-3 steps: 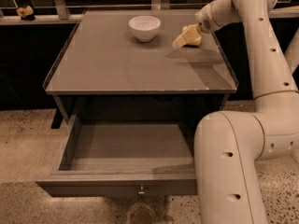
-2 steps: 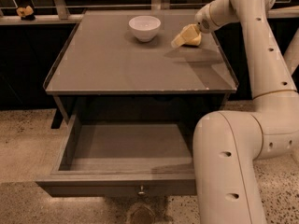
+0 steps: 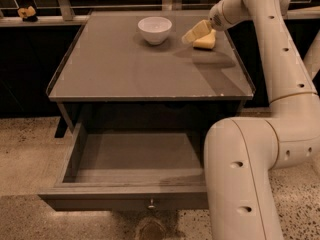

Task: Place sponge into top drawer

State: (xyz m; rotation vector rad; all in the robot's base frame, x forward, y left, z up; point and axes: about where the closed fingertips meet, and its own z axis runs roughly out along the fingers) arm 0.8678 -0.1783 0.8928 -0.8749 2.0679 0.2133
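The pale yellow sponge lies on the grey table top at the back right. My gripper hangs just above and slightly left of the sponge, right up against it; whether it touches is unclear. The top drawer stands pulled out below the table, its knob at the front, and nothing shows inside. My white arm reaches from the lower right up to the table's back right corner and hides the drawer's right end.
A white bowl stands on the table at the back middle, left of the gripper. A tiny yellow lump with a dark base sits on the ledge at the far left. Speckled floor surrounds the open drawer.
The gripper has shifted slightly left over the sponge. The sponge, bowl and drawer have not moved.
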